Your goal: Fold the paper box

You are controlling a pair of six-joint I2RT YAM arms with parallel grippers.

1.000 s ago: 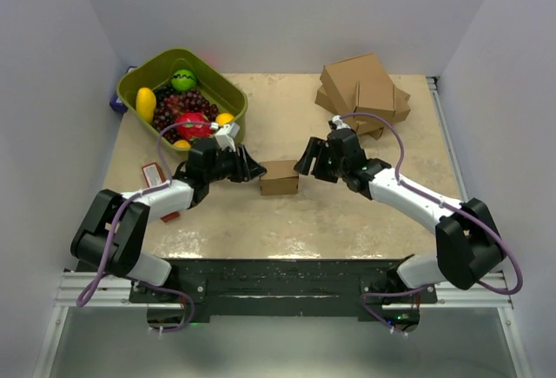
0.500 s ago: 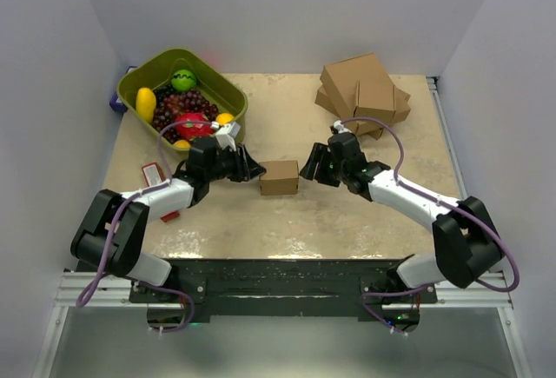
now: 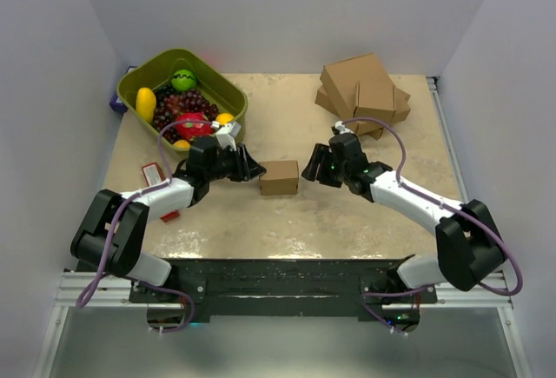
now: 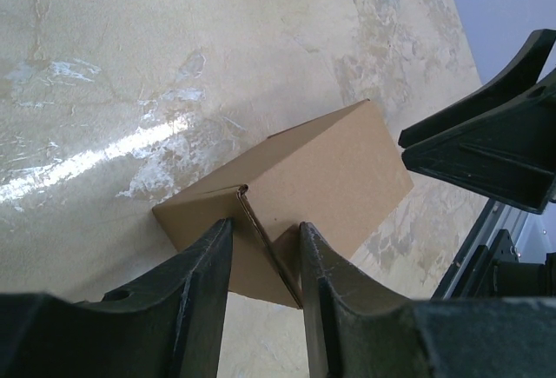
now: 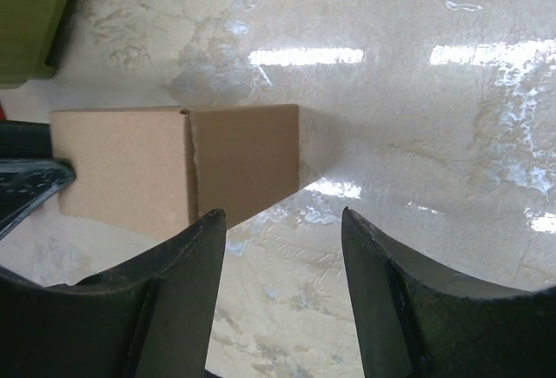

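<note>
The paper box (image 3: 279, 177) is a small closed brown kraft box lying on the table between both grippers. My left gripper (image 3: 255, 170) is at its left end. In the left wrist view the fingers (image 4: 207, 265) stand a narrow gap apart, and the box's (image 4: 330, 165) end seam lies between their tips, not clamped. My right gripper (image 3: 305, 171) is open just right of the box. In the right wrist view the box (image 5: 174, 165) sits ahead and left of my part-open gripper (image 5: 282, 222), with only bare table between the fingers.
A green basket (image 3: 155, 59) of fruit stands at the back left. A cluster of larger brown cartons (image 3: 363, 89) lies at the back right. A small red and white packet (image 3: 153, 174) lies by the left arm. Grey walls enclose the table.
My right gripper has moved slightly down and right, away from the box's right end. The left arm and the box have not moved.
</note>
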